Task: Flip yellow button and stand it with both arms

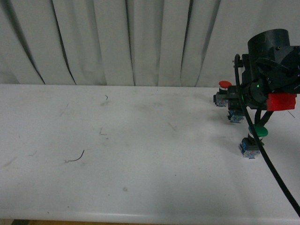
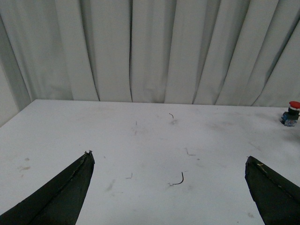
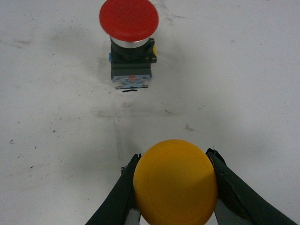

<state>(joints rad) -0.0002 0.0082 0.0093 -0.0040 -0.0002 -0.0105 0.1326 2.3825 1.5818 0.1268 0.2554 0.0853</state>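
In the right wrist view the yellow button (image 3: 176, 183) fills the gap between my right gripper's (image 3: 174, 154) black fingers (image 3: 117, 197). They are shut on the sides of its body, which is hidden beneath the cap. From the front, the right arm (image 1: 269, 61) with its red block (image 1: 281, 101) hangs over the table's far right and covers the yellow cap. A blue-black block (image 1: 236, 116) shows under the arm; I cannot tell whose it is. My left gripper (image 2: 168, 156) is open above bare table, with nothing between its fingers (image 2: 70, 187).
A red-capped button (image 3: 129, 18) stands upright just beyond the yellow one, also in the front view (image 1: 225, 85) and far off in the left wrist view (image 2: 293, 105). A green-capped button (image 1: 259, 132) stands nearer the front edge. The white table (image 1: 117, 140) has a curtain behind it.
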